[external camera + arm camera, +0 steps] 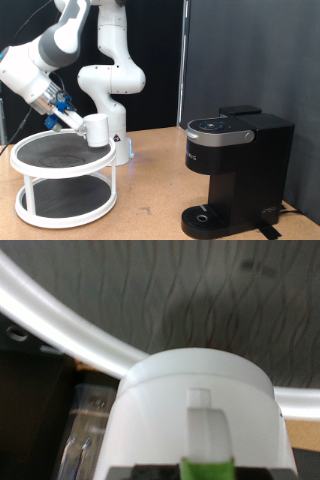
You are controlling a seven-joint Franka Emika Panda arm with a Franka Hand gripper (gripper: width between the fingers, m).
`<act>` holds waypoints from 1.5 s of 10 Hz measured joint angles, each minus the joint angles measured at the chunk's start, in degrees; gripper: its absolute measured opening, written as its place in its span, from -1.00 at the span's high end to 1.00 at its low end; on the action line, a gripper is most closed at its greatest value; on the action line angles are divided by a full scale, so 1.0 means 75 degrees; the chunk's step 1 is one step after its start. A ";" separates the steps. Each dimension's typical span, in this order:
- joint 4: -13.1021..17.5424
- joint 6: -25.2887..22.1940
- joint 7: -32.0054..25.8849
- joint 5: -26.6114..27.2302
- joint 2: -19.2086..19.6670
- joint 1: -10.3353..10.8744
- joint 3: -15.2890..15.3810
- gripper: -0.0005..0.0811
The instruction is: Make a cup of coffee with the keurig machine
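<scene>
Exterior view, left to right. A white two-tier round rack (64,185) with dark shelf tops stands on the wooden surface (150,190) at the left. Above its upper shelf, the arm (40,60) reaches down from the upper left, and its pincer (78,122) meets the white cup (97,129) at the shelf's right edge. The cup is upright at the rim of the upper tier; whether its base rests on the shelf or hangs just over it cannot be told. Behind the rack rises the arm's white base. At the right, well apart from the cup, stands the black keurig (235,170), lid closed, its round drip base (203,215) bare.

Wrist view. The cup (200,415) fills the lower middle, its handle facing the camera, with the rack's white rim (60,315) and dark shelf behind it. The pincer's fingers lie at the frame's bottom edge, close against the cup; they are shut, clamping its handle.
</scene>
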 joint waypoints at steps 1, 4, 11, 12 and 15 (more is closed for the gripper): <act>0.0125 -0.0312 0.0136 0.0072 -0.0171 -0.0013 -0.0031 0.97; 0.0414 -0.0979 0.0332 0.0033 -0.0709 -0.0052 -0.0032 0.97; -0.0340 0.1200 0.2367 0.1814 -0.0648 0.0157 0.1130 0.97; -0.0436 0.1750 0.2717 0.2161 -0.0629 0.0262 0.1428 0.97; -0.0480 0.2701 0.3369 0.2981 -0.0486 0.0626 0.2049 0.97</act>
